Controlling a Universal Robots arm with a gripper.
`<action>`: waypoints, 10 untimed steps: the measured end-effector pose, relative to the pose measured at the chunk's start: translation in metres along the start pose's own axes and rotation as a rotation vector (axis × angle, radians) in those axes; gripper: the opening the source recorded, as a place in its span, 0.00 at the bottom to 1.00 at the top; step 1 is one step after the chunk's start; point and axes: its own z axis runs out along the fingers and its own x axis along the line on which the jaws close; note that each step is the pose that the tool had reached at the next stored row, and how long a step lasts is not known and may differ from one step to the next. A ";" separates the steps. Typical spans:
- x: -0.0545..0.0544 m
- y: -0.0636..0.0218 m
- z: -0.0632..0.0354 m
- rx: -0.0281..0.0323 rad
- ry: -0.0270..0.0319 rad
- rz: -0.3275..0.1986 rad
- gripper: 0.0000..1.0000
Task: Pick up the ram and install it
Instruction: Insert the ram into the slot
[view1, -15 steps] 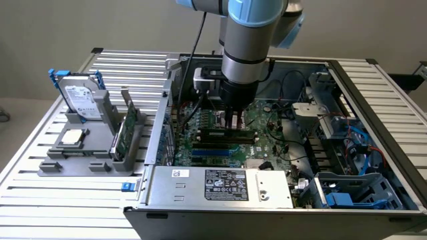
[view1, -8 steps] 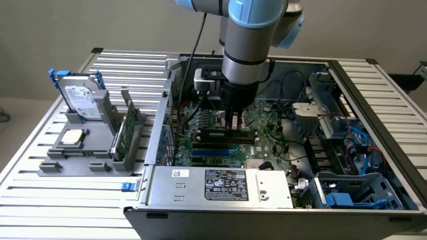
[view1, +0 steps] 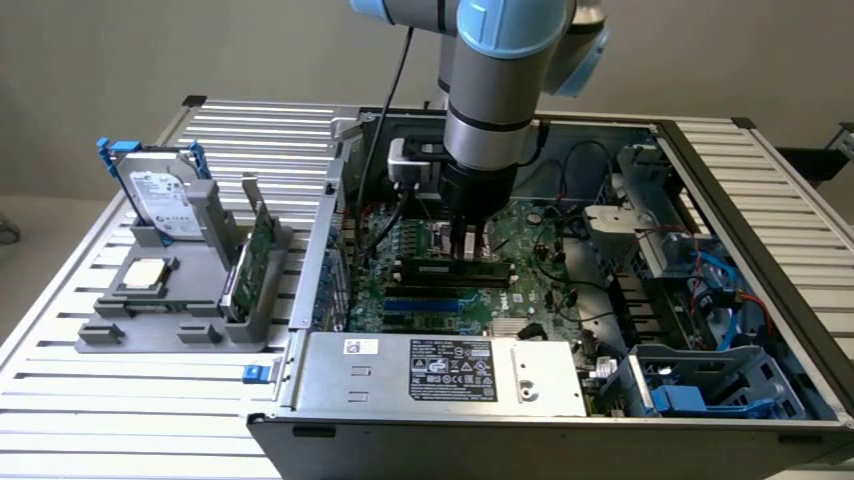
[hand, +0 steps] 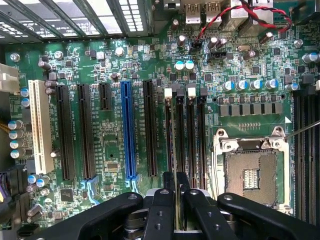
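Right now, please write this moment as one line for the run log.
gripper: shut on ram | ram: lined up with memory slots on motherboard | seated: cannot tell

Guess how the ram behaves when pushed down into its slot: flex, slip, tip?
Probably stiff but apt to tip: the ram is a thin board on edge, pinched by the fingers only near its middle. Likely light: the gripper carries it alone. Possibly fragile if it meets the slots crooked, given its thinness.
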 end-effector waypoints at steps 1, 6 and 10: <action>0.000 0.0000 0.0001 0.0009 -0.0001 0.000 0.15; 0.000 0.0000 0.0006 0.0056 -0.0003 0.000 0.15; 0.000 0.0001 0.0011 0.0087 0.0013 0.000 0.15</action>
